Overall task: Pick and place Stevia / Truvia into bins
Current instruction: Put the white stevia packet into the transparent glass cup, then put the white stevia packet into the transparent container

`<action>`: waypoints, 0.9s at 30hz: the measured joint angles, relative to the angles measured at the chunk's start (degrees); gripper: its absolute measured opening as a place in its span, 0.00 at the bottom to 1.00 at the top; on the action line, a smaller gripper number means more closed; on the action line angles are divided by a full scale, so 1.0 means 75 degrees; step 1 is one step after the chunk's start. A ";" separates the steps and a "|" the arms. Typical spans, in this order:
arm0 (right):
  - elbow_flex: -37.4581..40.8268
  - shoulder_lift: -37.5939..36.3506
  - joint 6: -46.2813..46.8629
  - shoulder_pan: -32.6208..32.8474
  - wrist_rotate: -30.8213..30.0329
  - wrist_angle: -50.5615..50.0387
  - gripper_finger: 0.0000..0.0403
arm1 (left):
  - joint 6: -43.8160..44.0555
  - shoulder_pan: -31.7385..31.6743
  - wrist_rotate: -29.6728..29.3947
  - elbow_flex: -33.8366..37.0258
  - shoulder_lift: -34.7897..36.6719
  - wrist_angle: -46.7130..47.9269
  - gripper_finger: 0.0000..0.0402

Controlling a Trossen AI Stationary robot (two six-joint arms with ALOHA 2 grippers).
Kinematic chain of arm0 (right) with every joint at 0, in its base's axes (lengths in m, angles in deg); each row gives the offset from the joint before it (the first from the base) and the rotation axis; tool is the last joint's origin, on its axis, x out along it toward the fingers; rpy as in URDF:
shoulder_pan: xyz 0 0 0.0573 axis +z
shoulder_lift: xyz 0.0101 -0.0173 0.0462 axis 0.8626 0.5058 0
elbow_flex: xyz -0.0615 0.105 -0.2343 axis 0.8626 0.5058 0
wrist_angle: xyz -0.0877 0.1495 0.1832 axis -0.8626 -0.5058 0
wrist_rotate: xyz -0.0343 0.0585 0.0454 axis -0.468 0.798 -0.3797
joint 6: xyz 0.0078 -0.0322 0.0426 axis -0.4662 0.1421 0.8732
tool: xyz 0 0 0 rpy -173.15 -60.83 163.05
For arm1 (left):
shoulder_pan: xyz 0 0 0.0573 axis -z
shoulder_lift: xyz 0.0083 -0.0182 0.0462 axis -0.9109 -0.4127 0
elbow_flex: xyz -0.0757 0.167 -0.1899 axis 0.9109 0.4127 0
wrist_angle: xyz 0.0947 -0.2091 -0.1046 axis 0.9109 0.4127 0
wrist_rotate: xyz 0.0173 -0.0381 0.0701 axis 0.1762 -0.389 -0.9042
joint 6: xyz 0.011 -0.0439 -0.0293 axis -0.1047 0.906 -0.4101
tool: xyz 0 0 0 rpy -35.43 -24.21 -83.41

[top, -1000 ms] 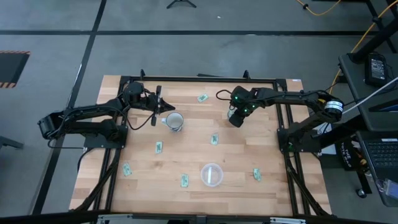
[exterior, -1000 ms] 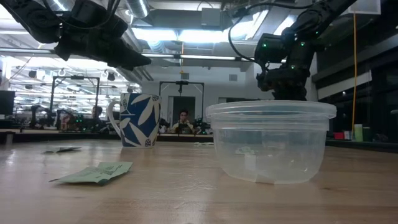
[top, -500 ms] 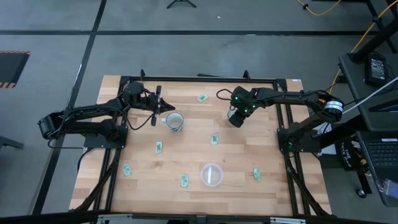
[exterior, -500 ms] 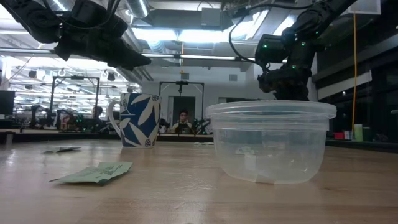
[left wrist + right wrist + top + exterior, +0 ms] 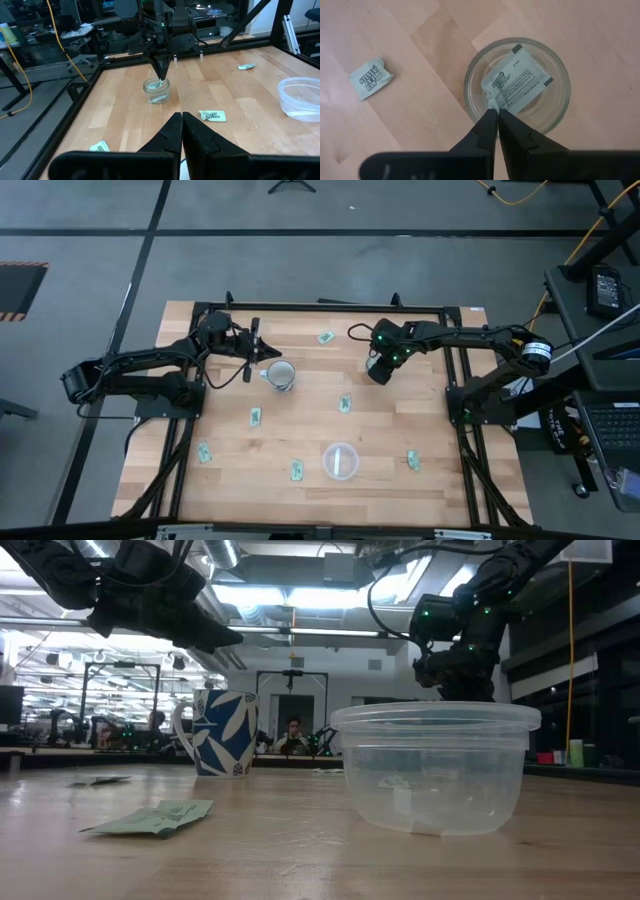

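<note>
My right gripper [image 5: 495, 112] points straight down over the small clear glass cup [image 5: 555, 107], shut on a green-and-white sachet [image 5: 517, 85]. The left wrist view shows this gripper [image 5: 161, 79] above the cup [image 5: 156, 93]. My left gripper [image 5: 181, 120] is shut and empty, hovering level beside the blue-patterned mug [image 5: 281, 375]. Other sachets lie flat on the table [image 5: 325, 337], [image 5: 345, 404], [image 5: 256, 416]. The wide round clear container [image 5: 340, 461] stands near the table's near edge. My right gripper pinches one corner [image 5: 492, 103] of the sachet between its two fingertips, coming from above and pointing down. The sachet hangs from that corner inside the glass cup's mouth, its printed face tilted toward the camera.
More sachets lie near the near edge [image 5: 205, 452], [image 5: 297, 470], [image 5: 413, 461], and one beside the glass cup [image 5: 370, 78]. The mug [image 5: 222, 732] and clear container [image 5: 435, 770] stand apart. Black frame rails run along the table's sides. A person sits far behind the table.
</note>
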 joint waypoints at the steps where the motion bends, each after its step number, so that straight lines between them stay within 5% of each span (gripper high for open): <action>1: 0.0000 0.0000 -0.0001 0.0001 -0.0019 0.0004 0.06 | 0.0000 0.0000 -0.0001 0.0000 -0.0001 0.0000 0.02; 18: 0.0000 0.0000 -0.0221 0.0013 -0.0070 -0.0041 0.01 | 0.0001 -0.0001 -0.0001 0.0000 -0.0001 0.0001 0.02; 27: 0.0003 0.0000 0.0175 0.0013 -0.0141 0.0275 0.13 | 0.0003 0.0000 0.0002 0.0000 0.0000 0.0001 0.02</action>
